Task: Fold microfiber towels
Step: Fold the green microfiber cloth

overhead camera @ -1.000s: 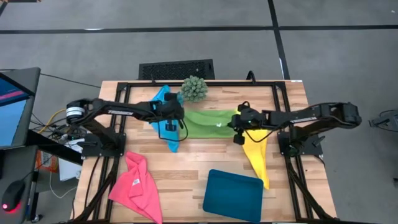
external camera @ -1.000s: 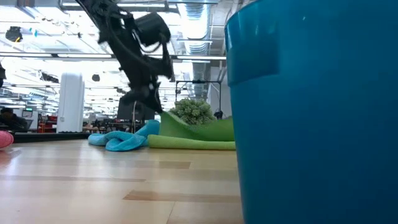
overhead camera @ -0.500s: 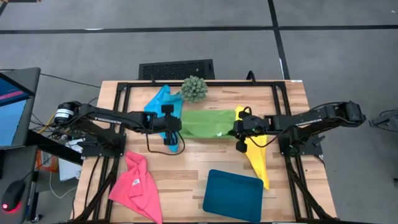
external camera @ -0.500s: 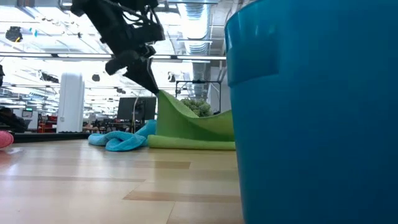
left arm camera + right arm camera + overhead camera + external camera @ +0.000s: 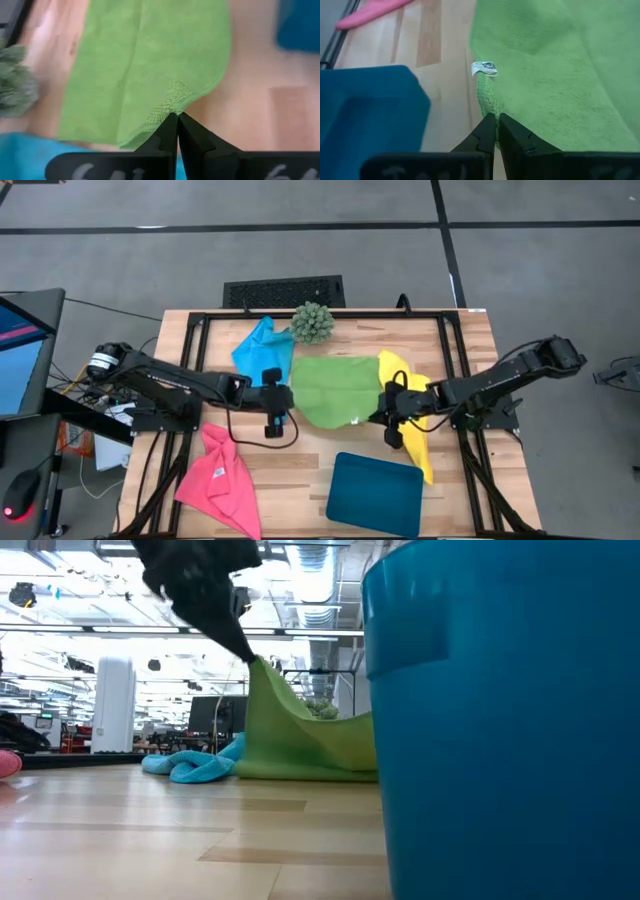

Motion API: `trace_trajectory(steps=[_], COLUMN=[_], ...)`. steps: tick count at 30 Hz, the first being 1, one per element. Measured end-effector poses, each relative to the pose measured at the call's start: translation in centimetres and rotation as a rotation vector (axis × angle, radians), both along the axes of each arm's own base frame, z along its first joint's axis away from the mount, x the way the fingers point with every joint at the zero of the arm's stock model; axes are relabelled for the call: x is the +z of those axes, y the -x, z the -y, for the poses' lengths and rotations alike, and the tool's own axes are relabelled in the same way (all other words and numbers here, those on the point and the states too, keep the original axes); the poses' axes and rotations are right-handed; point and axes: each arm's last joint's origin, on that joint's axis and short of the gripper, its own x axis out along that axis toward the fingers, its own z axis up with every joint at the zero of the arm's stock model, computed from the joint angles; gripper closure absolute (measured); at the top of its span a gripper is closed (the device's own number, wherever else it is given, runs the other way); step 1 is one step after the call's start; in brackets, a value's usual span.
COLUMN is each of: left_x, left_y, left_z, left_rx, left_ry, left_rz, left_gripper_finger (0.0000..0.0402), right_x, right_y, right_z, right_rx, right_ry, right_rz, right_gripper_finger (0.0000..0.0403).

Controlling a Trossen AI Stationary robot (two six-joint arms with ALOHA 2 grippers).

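Lime green towel (image 5: pixel 332 387), just tableward of the spiky plant (image 5: pixel 312 323), looks light and floppy, best taken at corners; left end effector (image 5: pixel 273 402) and right end effector (image 5: pixel 388 417) each pinch one.

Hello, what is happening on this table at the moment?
Two robot arms are working on the lime green towel in the middle of the table. The left gripper and the right gripper each pinch a corner of its near edge and hold that edge lifted off the wood. The blue towel, yellow towel and pink towel lie unfolded around it, with a teal tray at the front.
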Motion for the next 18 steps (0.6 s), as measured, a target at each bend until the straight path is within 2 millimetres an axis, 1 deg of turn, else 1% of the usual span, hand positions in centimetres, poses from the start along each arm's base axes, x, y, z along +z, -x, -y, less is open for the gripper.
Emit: trace_trajectory(steps=[4, 8, 13, 18], left_x=[0.3, 0.4, 0.3, 0.3], left_y=[0.0, 0.1, 0.2, 0.0], left_z=[1.0, 1.5, 1.3, 0.3], left_rx=[-0.027, -0.025, 0.014, 0.046], left_ry=[0.120, 0.170, 0.124, 0.069], left_rz=[0.006, 0.001, -0.004, 0.001], left_gripper_finger=[0.0401, 0.0401, 0.0401, 0.0401], right_x=[0.5, 1.5, 3.0, 3.7], right_y=[0.4, 1.2, 2.0, 2.7], right_z=[-1.0, -1.6, -1.3, -0.1], right_rx=[0.003, -0.032, -0.134, -0.265], right_ry=[-0.054, -0.059, -0.004, 0.020], right_rz=[0.019, 0.070, 0.176, 0.195], right_gripper_finger=[0.0359, 0.0359, 0.0359, 0.0359])
